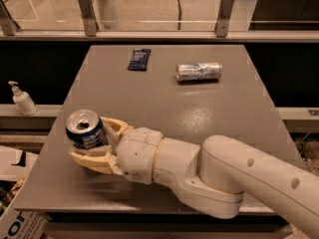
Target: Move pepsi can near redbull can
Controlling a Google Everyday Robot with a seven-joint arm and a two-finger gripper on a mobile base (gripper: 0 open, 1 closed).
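Note:
The pepsi can [85, 129] is dark blue with a silver opened top. It stands upright between the fingers of my gripper [88, 140] at the front left of the grey table [164, 103]. The gripper is shut on it, one tan finger behind the can and one in front. The redbull can [199, 71] is slim and silver with blue patches. It lies on its side at the back right of the table, far from the gripper.
A flat dark blue packet [138, 59] lies at the back of the table, left of the redbull can. A white pump bottle [22, 99] stands on a ledge to the left. Cardboard boxes [15, 203] sit below the table's front left corner. A railing runs behind the table.

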